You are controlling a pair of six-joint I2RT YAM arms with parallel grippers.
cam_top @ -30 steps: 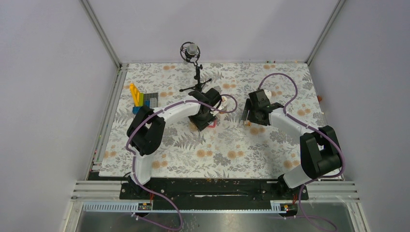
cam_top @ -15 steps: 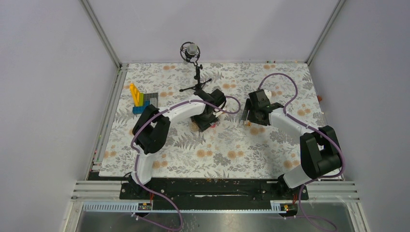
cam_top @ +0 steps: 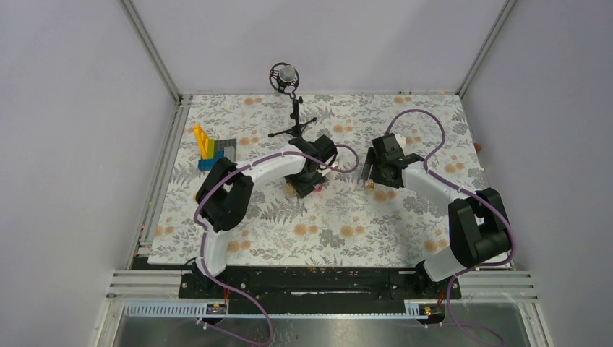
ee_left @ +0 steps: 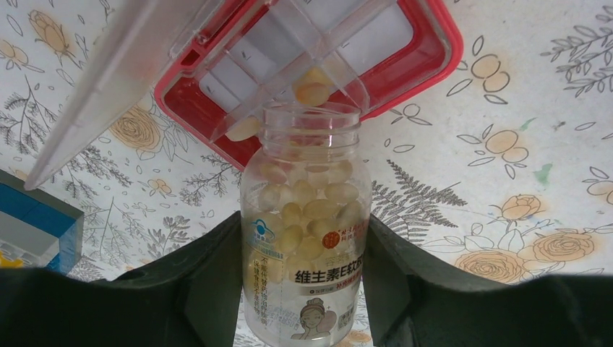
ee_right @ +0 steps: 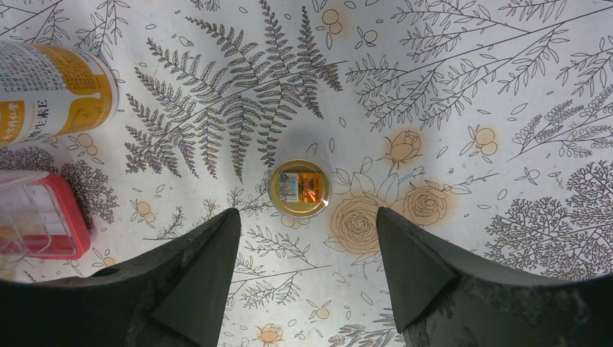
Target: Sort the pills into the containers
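The left gripper is clamped on the clear bottle, one finger against each side of its labelled lower half. The uncapped mouth juts out ahead of the jaws, over the near edge of the box. Most of the pills are packed inside the bottle between the jaws and the mouth. A couple sit right at the mouth, and one lies in a compartment just left of it.

The main risk, as I judge it, is a rush. With so many pills crowded behind the neck, a little more tilt could send a heap out at once. That would overfill one compartment, or bounce pills off the dividers onto the cloth, where the printed orange flowers would hide them. Nothing holds the box, so a nudge from the bottle's neck could slide it away from the jaws. The open lid, ahead and to the left, could also be knocked. The bottle is smooth and round, so it might twist in the grip.

The right gripper stands wide open and empty. A gold cap lies flat just ahead, between its jaws, and the orange-labelled bottle is far ahead to the left. A careless descent could shove the cap aside.
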